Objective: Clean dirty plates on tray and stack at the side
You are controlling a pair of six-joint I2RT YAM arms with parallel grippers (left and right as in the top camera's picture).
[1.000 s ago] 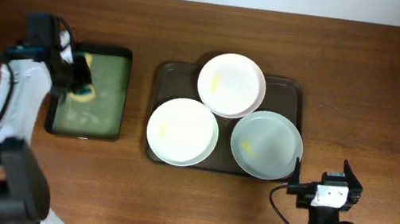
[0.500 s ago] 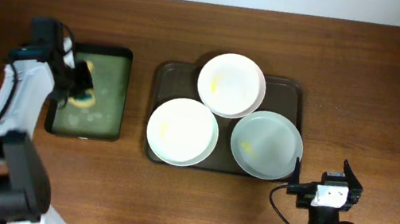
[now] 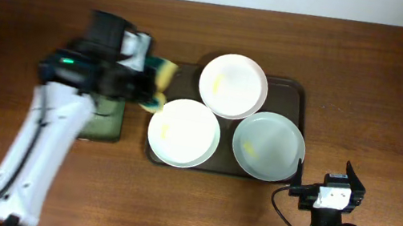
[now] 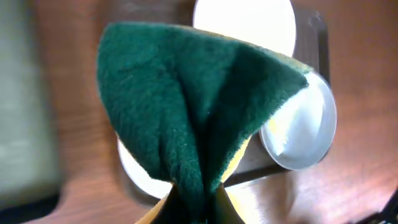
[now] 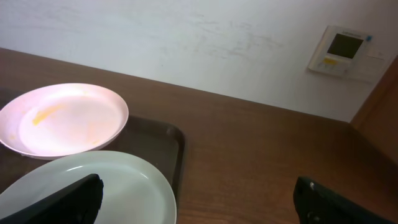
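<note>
Three white plates lie on the dark brown tray: a back plate, a front left plate and a front right plate, each with a small yellow smear. My left gripper is shut on a green and yellow sponge, held over the tray's left edge beside the front left plate. In the left wrist view the sponge fills the middle and hides most of the front left plate. My right gripper is open and empty at the table's front right, near the front right plate.
A smaller black tray with a greenish inside lies left of the brown tray, partly hidden under my left arm. Bare wooden table surrounds both trays. A wall with a small control panel stands behind the table.
My left gripper has lifted the sponge out of the black tray and swung right, to the brown tray's left edge. The right arm has not moved.
</note>
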